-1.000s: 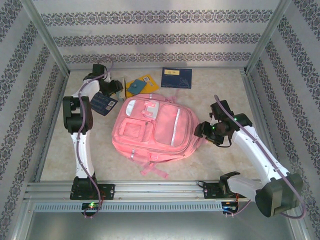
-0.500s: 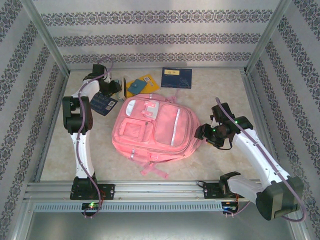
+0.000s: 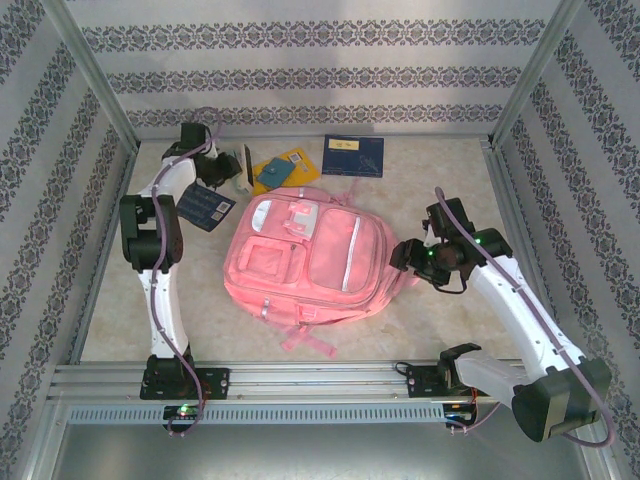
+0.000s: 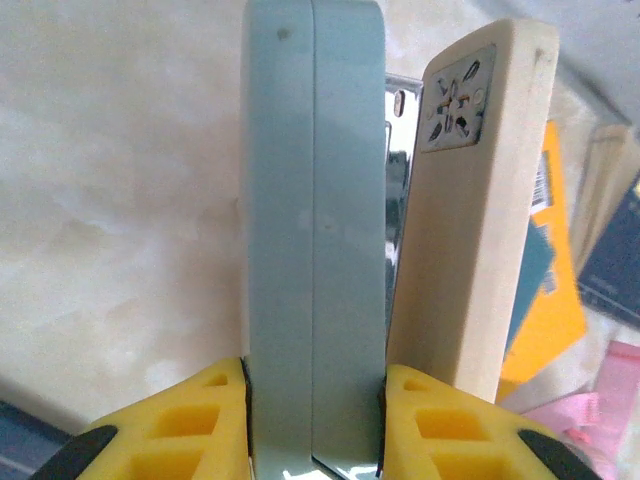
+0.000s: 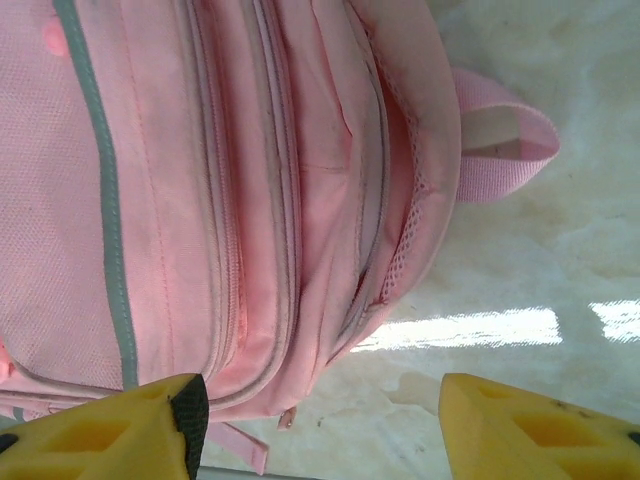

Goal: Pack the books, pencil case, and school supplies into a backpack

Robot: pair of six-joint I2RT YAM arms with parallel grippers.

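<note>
- You see the pencil case (image 4: 315, 200), pale mint green, standing on its narrow edge at the far left of the tabletop (image 3: 450, 180), well apart from the backpack's opening.
- Your left gripper (image 4: 315, 385) is clenched on it, with a yellow finger (image 4: 225, 385) pressed to each flat side. You cannot tell whether its lower edge touches the tabletop.
- Just to the right of the pencil case in the left wrist view, a cream block (image 4: 480, 200) with a patterned label stands upright, and a shiny metal strip (image 4: 400, 170) shows between the two.
- Beyond the block lie the yellow-orange book (image 3: 290, 160) and the teal book (image 3: 272, 176) on top of it. The dark blue patterned book (image 3: 207, 207) lies beside your left arm, and the navy book (image 3: 352, 155) lies flat near the back wall.
- The backpack (image 3: 320, 255) lies flat in the middle of the tabletop, front pockets facing up and zipped.
- Your right gripper (image 3: 405, 258) hangs just beside the backpack's right edge, released and grasping nothing. In its wrist view the fingers stand wide apart below the pink side panel and a strap loop (image 5: 500, 130).
</note>
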